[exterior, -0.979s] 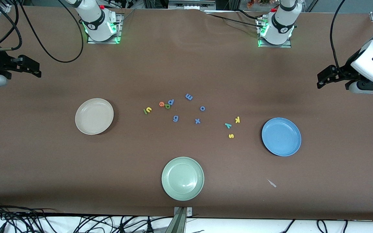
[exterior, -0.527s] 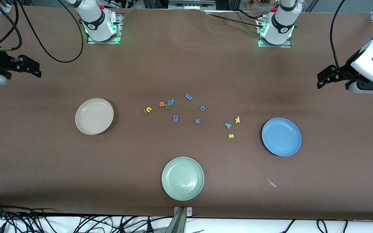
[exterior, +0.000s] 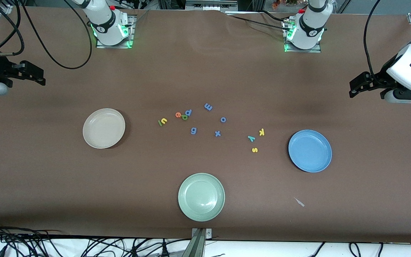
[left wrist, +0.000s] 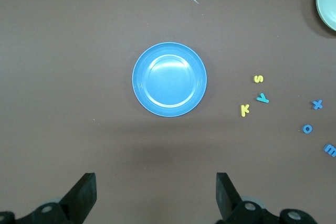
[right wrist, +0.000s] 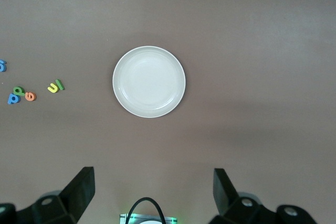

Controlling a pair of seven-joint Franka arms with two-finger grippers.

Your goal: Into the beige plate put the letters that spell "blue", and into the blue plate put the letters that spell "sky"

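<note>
Nothing is sorted yet. The beige plate (exterior: 103, 128) sits empty toward the right arm's end of the counter, the blue plate (exterior: 310, 150) empty toward the left arm's end. Between them lie the letters: yellow "u" (exterior: 164, 120) touching the dark "l" (exterior: 160, 123), orange "e" (exterior: 178, 115) just beside green "b" (exterior: 184, 117), which touches a blue "p" (exterior: 188, 112). Yellow "k" (exterior: 261, 132), teal "y" (exterior: 251, 138) and yellow "s" (exterior: 254, 150) cluster near the blue plate.

Both arms wait at the counter's ends — left gripper (left wrist: 155, 195) and right gripper (right wrist: 152, 192) with fingers spread wide, holding nothing.

The risks: a pinch on "b" may drag the "p" along, "u" and "l" may lift together, and the pale green plate (exterior: 201, 196) — near the front edge — could draw a wrong drop.
</note>
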